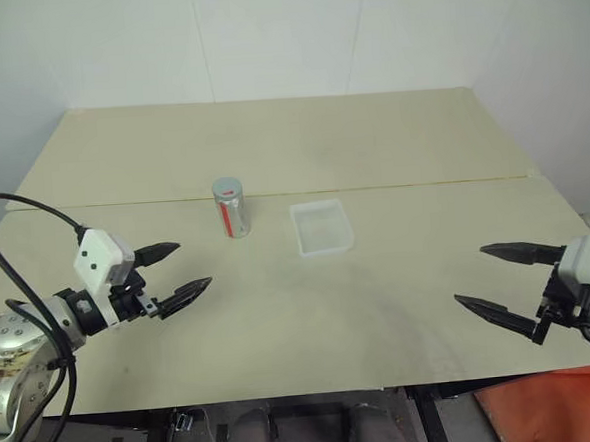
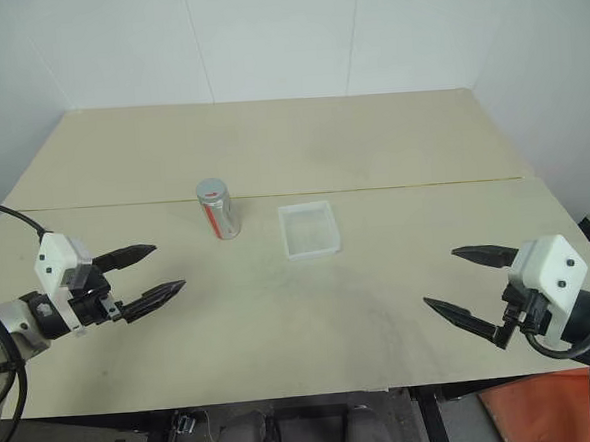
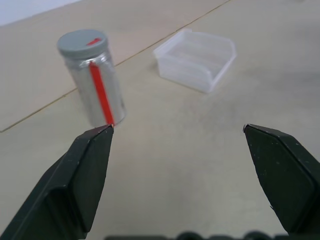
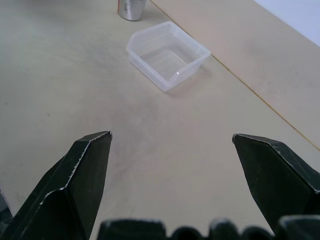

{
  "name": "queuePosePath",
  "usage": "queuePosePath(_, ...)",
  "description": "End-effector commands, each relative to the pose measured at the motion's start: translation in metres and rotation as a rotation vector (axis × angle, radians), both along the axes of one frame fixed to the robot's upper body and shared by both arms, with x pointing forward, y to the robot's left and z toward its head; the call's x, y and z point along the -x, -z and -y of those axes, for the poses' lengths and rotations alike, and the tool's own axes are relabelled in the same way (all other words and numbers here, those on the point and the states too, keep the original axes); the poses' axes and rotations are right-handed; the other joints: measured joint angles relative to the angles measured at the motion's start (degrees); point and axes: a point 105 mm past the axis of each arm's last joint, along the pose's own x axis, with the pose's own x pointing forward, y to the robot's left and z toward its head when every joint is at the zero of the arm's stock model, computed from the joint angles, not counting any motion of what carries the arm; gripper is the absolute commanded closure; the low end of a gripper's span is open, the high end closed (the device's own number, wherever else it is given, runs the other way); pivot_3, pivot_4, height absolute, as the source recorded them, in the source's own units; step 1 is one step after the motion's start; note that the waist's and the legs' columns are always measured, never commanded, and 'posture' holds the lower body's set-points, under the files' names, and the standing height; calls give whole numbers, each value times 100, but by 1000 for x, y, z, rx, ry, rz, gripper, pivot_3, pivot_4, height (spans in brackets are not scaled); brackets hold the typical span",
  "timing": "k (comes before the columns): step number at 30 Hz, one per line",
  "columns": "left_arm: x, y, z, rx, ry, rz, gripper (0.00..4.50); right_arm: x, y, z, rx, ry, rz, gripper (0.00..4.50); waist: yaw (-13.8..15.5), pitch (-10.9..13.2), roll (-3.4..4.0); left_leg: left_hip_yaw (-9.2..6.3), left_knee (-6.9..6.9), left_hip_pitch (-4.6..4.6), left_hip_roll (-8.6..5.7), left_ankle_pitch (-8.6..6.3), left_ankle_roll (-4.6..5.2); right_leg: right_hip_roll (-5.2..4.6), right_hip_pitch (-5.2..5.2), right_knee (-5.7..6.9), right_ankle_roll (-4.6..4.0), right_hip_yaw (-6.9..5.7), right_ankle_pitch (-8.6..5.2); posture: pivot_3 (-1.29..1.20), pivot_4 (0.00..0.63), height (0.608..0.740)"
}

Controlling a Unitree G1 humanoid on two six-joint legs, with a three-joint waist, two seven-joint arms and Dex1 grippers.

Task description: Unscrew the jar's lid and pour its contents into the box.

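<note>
**A:** The jar (image 1: 231, 208) — how do you reckon it will handle?

**B:** Light, I'd guess, and stiff; the clear silvery body looks smooth, so it may slip under hard fingers. It is narrow and upright, so a push from the side could tip it. I'd take the body low with one gripper and the lid (image 1: 228, 188) by its rim with the other.

**A:** And its looks?

**B:** A small cylinder with a red stripe down a pale label, topped by a flat grey lid with a small red mark — the lid is on. I can't make out the contents.

**A:** Where does it sit?

**B:** A little left of centre in the left eye view, on the beige table (image 1: 370, 136), with the box (image 1: 321, 227) just to its right, apart from it. The box is a shallow clear tray, probably flimsy.

**A:** The grippers?

**B:** Left gripper (image 1: 181, 268) at lower left, right gripper (image 1: 499, 279) at lower right — both with jaws spread wide, holding nothing, well apart from the jar.
</note>
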Motion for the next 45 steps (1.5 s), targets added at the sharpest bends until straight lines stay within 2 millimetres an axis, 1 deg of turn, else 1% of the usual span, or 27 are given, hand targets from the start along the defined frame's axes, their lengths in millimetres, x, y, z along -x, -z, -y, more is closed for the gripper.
queuePosePath(1,-16,-5,3,-3,-96,89,0,-9,-3,-12,12,3,39,14,1,-1,-1,0,2,-1,-1,0,0,0,0,1,1,0,1,0,150,740)
queuePosePath(4,-24,1,10,68,-148,112,0,-17,4,-29,-2,-6,56,14,-2,-2,-3,-2,1,1,-1,0,0,0,3,-1,2,0,2,0,150,740)
queuePosePath(8,-39,15,12,114,-278,173,0,-26,13,-61,-47,-41,74,14,-19,-2,-3,-3,0,-9,-1,1,-1,1,-10,3,2,2,2,0,150,740)
queuePosePath(11,-52,27,16,117,-345,212,0,-30,15,-82,-91,-63,88,14,-4,-2,-3,-6,2,-10,-4,2,-2,0,-9,5,2,0,2,0,150,740)
queuePosePath(13,-60,33,20,122,-381,243,0,-32,16,-90,-102,-69,92,14,15,-2,-3,-7,5,-9,-8,2,-1,-2,-5,4,4,0,5,0,150,740)
queuePosePath(18,-72,41,27,146,-385,280,0,-34,22,-97,-61,-83,92,14,17,-3,-5,-9,6,-22,-12,0,2,-7,-11,-4,6,-6,6,0,150,740)
queuePosePath(24,-84,49,30,184,-374,277,0,-36,21,-95,-59,-57,101,14,1,-3,-5,-9,6,-14,-10,1,2,-6,-8,3,7,-7,6,0,150,740)
queuePosePath(29,-91,49,39,223,-319,273,0,-34,24,-95,-52,-58,93,14,1,-3,-5,-9,6,-19,-10,1,2,-6,-11,0,7,-7,6,0,150,740)
queuePosePath(36,-98,52,45,242,-327,289,0,-29,26,-97,-39,-75,80,14,1,-3,-5,-9,6,-17,-10,1,2,-6,-9,1,9,-7,7,0,150,740)
queuePosePath(40,-103,50,49,247,-334,312,0,-29,27,-99,-42,-84,78,14,1,-3,-6,-10,6,-18,-10,1,2,-5,-9,0,9,-8,7,0,150,740)
queuePosePath(45,-113,49,48,259,-364,335,0,-31,25,-101,-42,-88,86,14,1,-4,-6,-10,7,-18,-11,1,2,-6,-8,0,10,-8,8,0,150,740)
